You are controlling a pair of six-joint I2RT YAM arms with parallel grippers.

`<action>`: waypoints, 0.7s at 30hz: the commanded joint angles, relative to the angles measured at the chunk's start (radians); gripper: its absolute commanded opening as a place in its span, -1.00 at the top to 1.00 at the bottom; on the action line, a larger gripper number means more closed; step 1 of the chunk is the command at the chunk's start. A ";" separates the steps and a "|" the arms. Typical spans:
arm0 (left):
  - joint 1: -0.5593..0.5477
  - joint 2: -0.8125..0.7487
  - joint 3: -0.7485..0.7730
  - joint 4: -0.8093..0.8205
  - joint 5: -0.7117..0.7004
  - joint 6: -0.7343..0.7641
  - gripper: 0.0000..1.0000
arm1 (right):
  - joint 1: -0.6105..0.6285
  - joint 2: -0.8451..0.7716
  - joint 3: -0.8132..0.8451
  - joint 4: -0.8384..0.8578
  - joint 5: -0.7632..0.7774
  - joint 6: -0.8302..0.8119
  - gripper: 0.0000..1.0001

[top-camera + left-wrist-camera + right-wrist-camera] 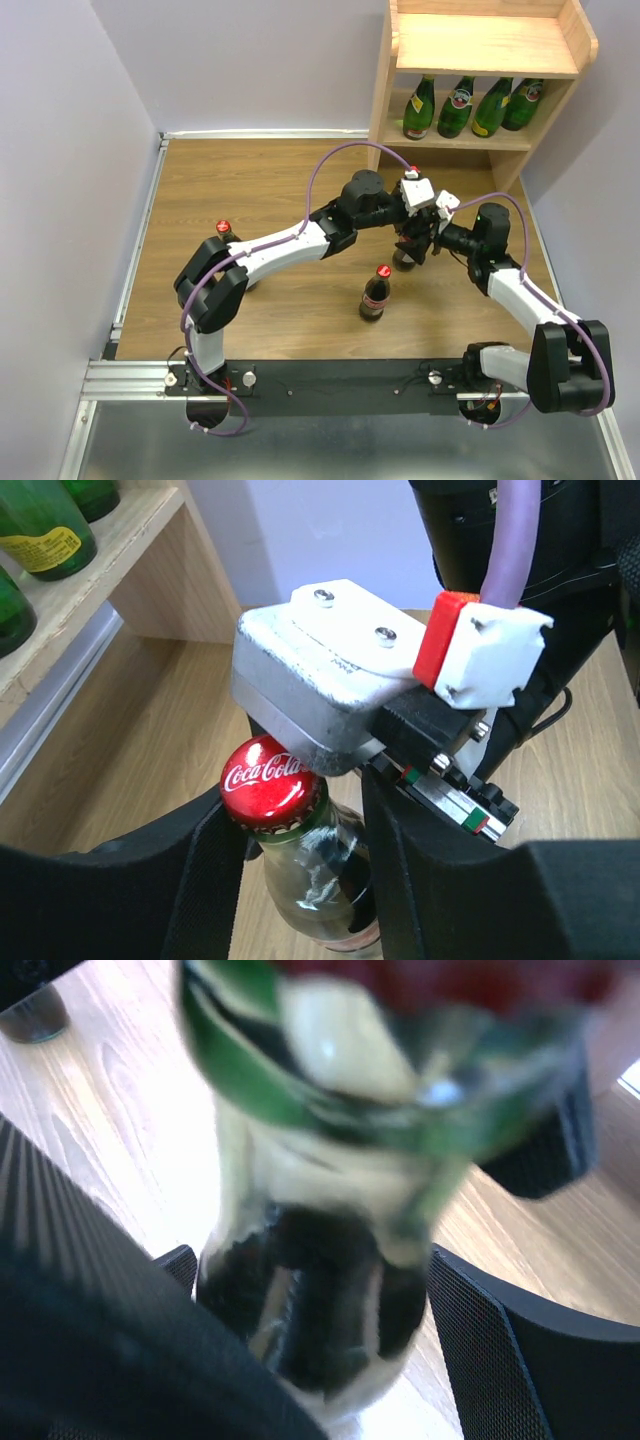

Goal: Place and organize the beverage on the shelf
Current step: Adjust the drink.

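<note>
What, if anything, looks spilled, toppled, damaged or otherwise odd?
Nothing spilled, toppled or broken. One oddity: the left tool and the right tool both straddle the same cola bottle in front of the shelf; whether either grips it is unclear. The green bottles stand on its lower tier.

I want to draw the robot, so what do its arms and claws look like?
The left arm and right arm are smooth white tubes joined by chunky black joints. A purple cable loops along each. The left gripper and right gripper have flat black fingers; the right's show a fine mesh. One wrist carries a white box with a red piece.
</note>
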 commanded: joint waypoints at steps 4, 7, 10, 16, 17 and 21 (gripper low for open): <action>-0.012 0.038 0.025 0.060 -0.009 -0.021 0.19 | -0.039 -0.030 0.027 -0.040 0.035 0.035 -1.00; -0.012 0.048 0.041 0.064 -0.004 -0.033 0.48 | -0.043 -0.036 0.029 -0.042 0.035 0.050 -1.00; -0.012 0.050 0.048 0.067 -0.006 -0.042 0.86 | -0.049 -0.037 0.027 -0.042 0.034 0.057 -1.00; -0.012 -0.007 0.018 0.081 -0.084 -0.070 1.00 | -0.060 -0.040 0.019 -0.040 0.009 0.046 -1.00; -0.012 -0.016 0.015 0.086 -0.110 -0.081 1.00 | -0.059 -0.037 0.018 -0.037 -0.003 0.035 -1.00; -0.012 -0.068 0.019 0.086 -0.139 -0.127 1.00 | -0.059 -0.026 -0.005 0.007 -0.035 0.020 -1.00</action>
